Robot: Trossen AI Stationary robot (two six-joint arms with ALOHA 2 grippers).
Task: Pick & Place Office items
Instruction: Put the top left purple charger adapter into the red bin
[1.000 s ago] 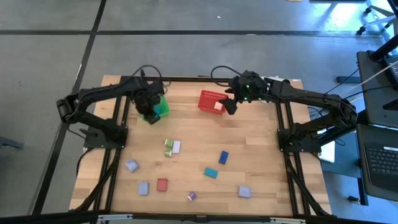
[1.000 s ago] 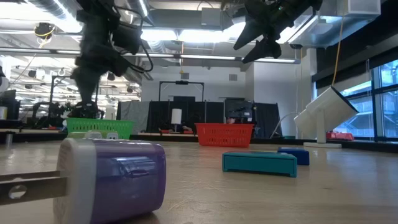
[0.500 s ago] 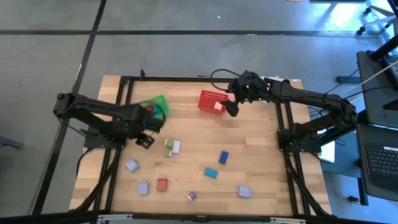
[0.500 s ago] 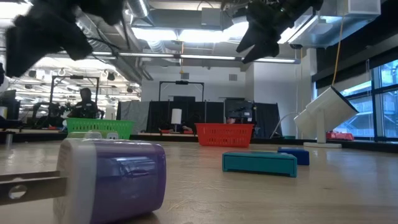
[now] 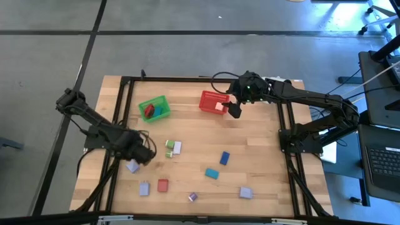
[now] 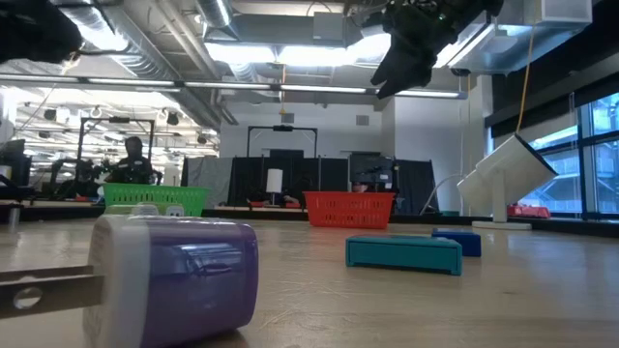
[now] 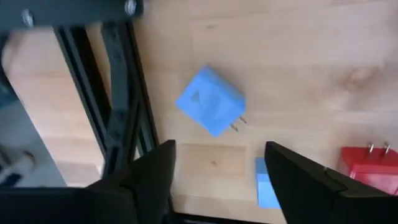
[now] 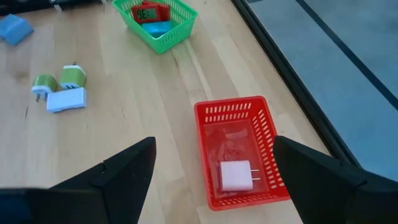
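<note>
Right now the left gripper [image 5: 145, 156] sits low over the desk [image 5: 262, 162] at about 8 o'clock from its middle, its jaws spread apart with nothing between them. In the left wrist view a blue plug block [image 7: 209, 109] lies flat on the wood just ahead of those jaws, apart from them, with a second blue piece [image 7: 266, 190] and a red plug block [image 7: 369, 168] nearby. From above, that blue block [image 5: 132, 166] lies just at 7 o'clock of the gripper.

The right gripper [image 5: 235, 108] hangs above the 3 o'clock edge of the red mesh basket [image 5: 212, 102], which stands toward 12 o'clock on the desk; its jaws are wide open and empty. A white plug [image 8: 236, 175] rests inside that basket.

The green mesh basket [image 5: 155, 108] stands at about 10 o'clock and holds a red item [image 8: 148, 12] and a blue one [image 8: 159, 27].

Loose on the desk lie the other office items: a green and white pair [image 5: 173, 148] near the middle, a dark blue block [image 5: 224, 157] and a teal block [image 5: 212, 173] toward 5 o'clock, and a lavender block [image 5: 245, 193] and a small purple plug [image 5: 192, 197] along the 6 o'clock edge.
</note>
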